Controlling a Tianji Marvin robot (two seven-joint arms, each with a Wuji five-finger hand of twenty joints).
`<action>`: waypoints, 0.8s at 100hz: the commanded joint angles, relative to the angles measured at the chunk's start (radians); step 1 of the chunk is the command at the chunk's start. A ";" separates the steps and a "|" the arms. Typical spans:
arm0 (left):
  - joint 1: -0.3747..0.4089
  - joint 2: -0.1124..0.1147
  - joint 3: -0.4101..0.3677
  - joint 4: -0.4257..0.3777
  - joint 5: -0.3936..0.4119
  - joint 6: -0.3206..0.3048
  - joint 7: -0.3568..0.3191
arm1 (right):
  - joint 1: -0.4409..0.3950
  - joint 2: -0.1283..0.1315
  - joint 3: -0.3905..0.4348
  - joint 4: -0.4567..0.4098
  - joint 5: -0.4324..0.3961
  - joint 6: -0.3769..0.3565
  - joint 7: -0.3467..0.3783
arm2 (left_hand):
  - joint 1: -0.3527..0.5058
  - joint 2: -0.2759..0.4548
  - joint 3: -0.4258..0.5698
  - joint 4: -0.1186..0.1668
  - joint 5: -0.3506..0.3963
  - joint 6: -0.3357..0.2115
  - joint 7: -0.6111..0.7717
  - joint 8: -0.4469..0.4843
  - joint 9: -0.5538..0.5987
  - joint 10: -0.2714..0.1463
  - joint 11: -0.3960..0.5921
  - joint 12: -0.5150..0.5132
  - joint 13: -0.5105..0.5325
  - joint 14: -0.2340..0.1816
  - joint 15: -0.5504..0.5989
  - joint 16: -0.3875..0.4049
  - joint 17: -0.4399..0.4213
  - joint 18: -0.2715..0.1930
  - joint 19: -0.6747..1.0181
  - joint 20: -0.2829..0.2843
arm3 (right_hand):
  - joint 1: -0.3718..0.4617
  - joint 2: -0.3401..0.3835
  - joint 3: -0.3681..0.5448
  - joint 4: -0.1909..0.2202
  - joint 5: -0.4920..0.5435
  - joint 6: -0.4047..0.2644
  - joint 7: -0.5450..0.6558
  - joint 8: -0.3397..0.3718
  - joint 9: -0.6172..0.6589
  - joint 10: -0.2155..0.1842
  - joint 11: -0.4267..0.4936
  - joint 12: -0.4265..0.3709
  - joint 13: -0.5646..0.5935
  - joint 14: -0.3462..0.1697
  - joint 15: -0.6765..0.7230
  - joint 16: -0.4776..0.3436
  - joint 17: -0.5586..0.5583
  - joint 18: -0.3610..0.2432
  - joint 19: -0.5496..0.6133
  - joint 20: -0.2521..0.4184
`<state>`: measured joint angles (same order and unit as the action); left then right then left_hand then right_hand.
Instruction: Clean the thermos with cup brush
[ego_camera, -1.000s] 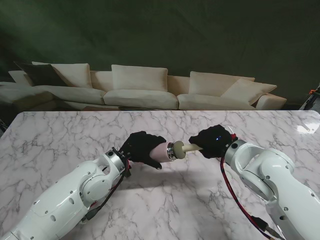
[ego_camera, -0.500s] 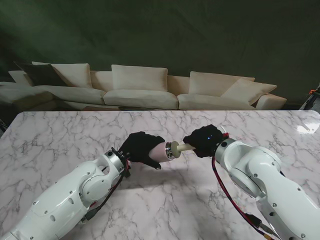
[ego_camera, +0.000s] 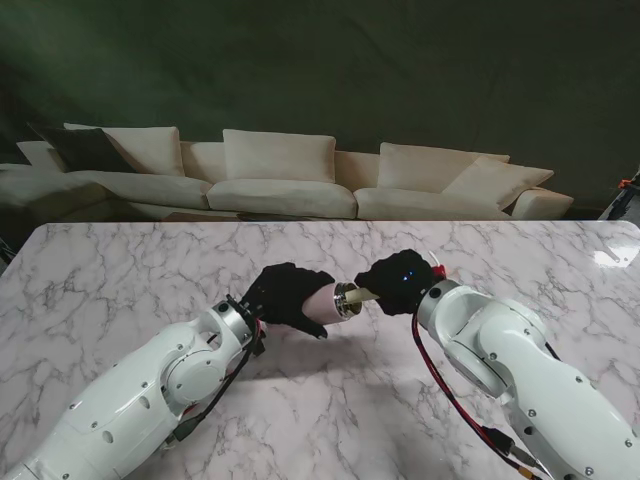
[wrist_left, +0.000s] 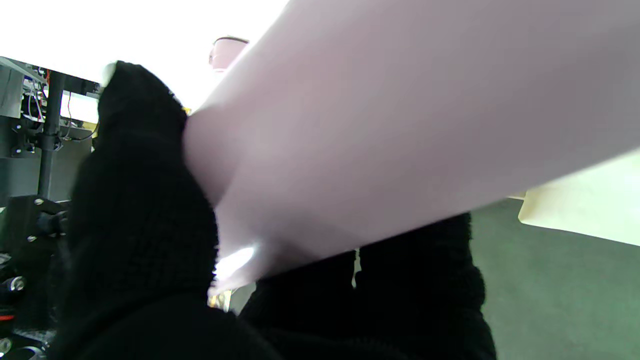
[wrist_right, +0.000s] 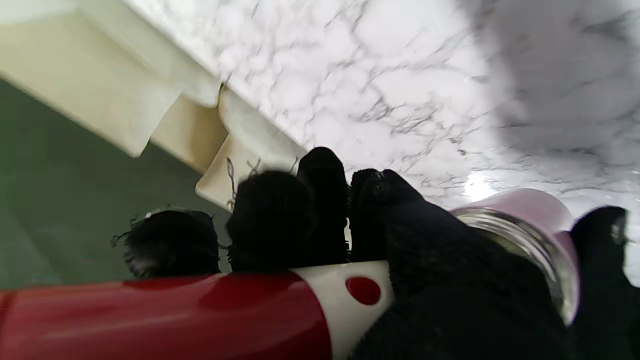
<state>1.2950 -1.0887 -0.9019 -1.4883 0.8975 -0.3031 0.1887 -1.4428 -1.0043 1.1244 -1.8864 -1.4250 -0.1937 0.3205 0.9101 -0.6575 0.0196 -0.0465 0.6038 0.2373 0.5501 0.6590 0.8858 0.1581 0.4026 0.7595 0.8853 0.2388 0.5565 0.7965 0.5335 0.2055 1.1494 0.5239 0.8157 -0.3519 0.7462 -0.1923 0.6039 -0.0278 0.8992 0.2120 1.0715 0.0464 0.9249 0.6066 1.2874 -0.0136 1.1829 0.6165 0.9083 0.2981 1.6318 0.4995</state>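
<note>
My left hand (ego_camera: 286, 294), in a black glove, is shut on the pink thermos (ego_camera: 325, 300), held sideways above the marble table (ego_camera: 150, 270) with its steel mouth (ego_camera: 347, 298) pointing right. Its pink body (wrist_left: 400, 125) fills the left wrist view, with my fingers (wrist_left: 145, 200) wrapped round it. My right hand (ego_camera: 397, 281) is shut on the cup brush; only a short cream piece of the brush (ego_camera: 366, 294) shows between hand and mouth. In the right wrist view the red and white brush handle (wrist_right: 200, 315) lies under my gloved fingers (wrist_right: 325, 210), beside the thermos mouth (wrist_right: 530, 235).
A cream sofa (ego_camera: 290, 180) runs along the far edge of the table. A red cable (ego_camera: 450, 390) hangs along my right forearm. Racks and stands (wrist_left: 45, 125) show in the left wrist view.
My right hand has moved left toward the thermos, pushing the brush deeper into its mouth; less cream brush shows now. The left hand and thermos have stayed nearly still.
</note>
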 joint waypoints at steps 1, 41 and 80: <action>-0.008 -0.012 0.007 -0.018 -0.003 -0.005 -0.010 | -0.013 -0.007 -0.003 -0.007 -0.006 -0.006 0.007 | 0.333 0.417 0.498 0.052 0.112 -0.192 0.125 0.021 0.034 -0.099 0.043 0.024 0.075 -0.119 0.152 0.072 0.030 -0.079 0.044 0.018 | 0.007 0.057 0.081 0.026 -0.056 -0.029 -0.030 0.017 -0.054 -0.003 -0.060 -0.043 0.009 0.041 -0.133 -0.060 -0.067 -0.001 -0.026 0.021; -0.007 -0.010 0.004 -0.019 0.003 -0.006 -0.008 | -0.079 0.015 0.066 -0.039 -0.220 -0.118 -0.208 | 0.331 0.416 0.501 0.052 0.114 -0.191 0.127 0.021 0.035 -0.098 0.045 0.026 0.076 -0.117 0.154 0.078 0.029 -0.076 0.044 0.020 | -0.469 -0.013 -0.097 0.126 -0.208 -0.019 -0.334 0.191 -0.509 0.022 -0.265 -0.189 -0.596 0.103 -0.697 -0.182 -0.550 -0.001 -0.400 0.030; 0.004 -0.008 -0.008 -0.027 0.010 -0.008 -0.007 | -0.207 0.026 0.239 -0.137 -0.295 -0.205 -0.316 | 0.330 0.417 0.503 0.052 0.114 -0.191 0.128 0.021 0.036 -0.099 0.046 0.027 0.076 -0.117 0.156 0.080 0.029 -0.077 0.045 0.024 | -0.525 -0.046 -0.132 0.125 -0.288 0.055 -0.446 0.151 -0.665 0.076 -0.393 -0.312 -0.730 0.181 -0.957 -0.378 -0.667 0.032 -0.592 -0.084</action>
<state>1.3005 -1.0942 -0.9081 -1.5042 0.9072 -0.3077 0.1895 -1.6268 -0.9844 1.3505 -2.0026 -1.7079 -0.3938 -0.0022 0.9101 -0.6575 0.0196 -0.0465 0.6038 0.2354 0.5501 0.6591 0.8858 0.1581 0.4022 0.7601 0.8853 0.2383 0.5567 0.8135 0.5339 0.2055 1.1495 0.5239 0.3139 -0.3608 0.6265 -0.0820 0.3480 -0.0243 0.4795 0.3796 0.4483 0.0855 0.5631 0.3086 0.5898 0.1289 0.2706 0.2733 0.2489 0.2989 1.0644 0.4449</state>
